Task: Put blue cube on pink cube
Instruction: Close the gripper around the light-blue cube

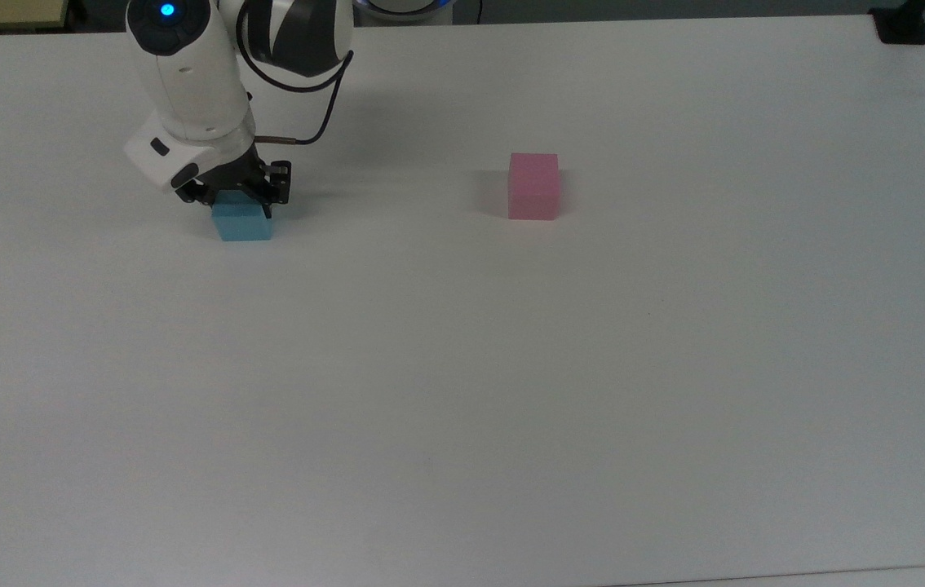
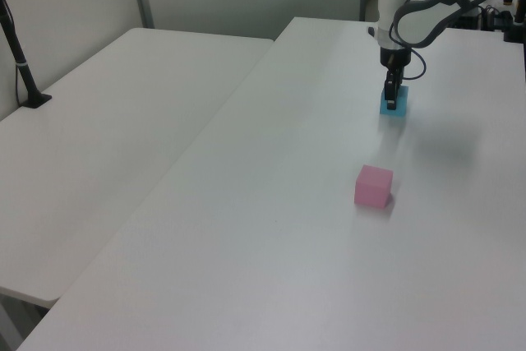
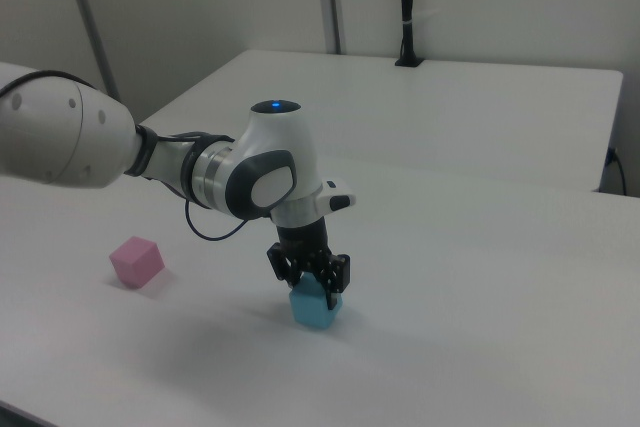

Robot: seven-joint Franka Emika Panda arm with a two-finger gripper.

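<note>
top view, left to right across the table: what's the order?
Blue cube with the hand down around its top → pink cube, standing apart on the white table.

Matte foam-like blue cube (image 1: 242, 222)

Blue cube (image 1: 243, 223) and pink cube (image 1: 533, 187) well apart on white table (image 1: 462, 367)

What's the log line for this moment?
phase: grasp approach | fingers astride blue cube on table | pink cube apart, bare
</note>
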